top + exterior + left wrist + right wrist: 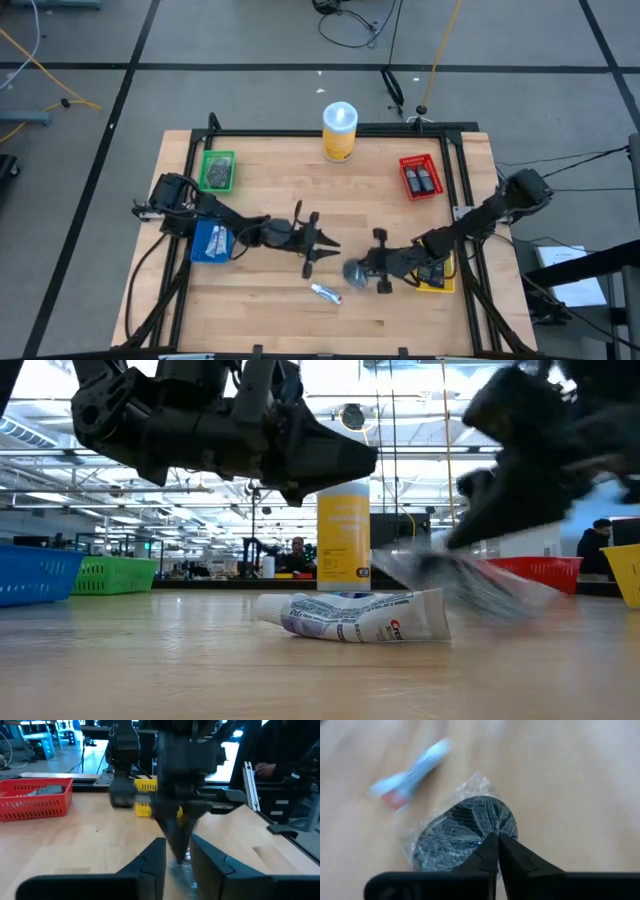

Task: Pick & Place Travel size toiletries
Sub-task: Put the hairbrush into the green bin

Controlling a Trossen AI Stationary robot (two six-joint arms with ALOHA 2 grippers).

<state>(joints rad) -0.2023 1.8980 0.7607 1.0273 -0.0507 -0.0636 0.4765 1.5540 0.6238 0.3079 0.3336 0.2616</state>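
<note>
Here the right claw [496,851] is pinched shut on the wrapper edge of the round dark packet [462,832], probably to lift it off the tabletop [400,320], beside the toothpaste tube [326,293], while the left claw [322,247] hovers nearby, narrowly parted and empty.

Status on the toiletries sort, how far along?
Done: packets lie in the green bin, two dark bottles in the red bin. In hand: right tool shut on a wrapped round packet. Left: the toothpaste tube lies on the table. Left tool hovers nearby.
</note>
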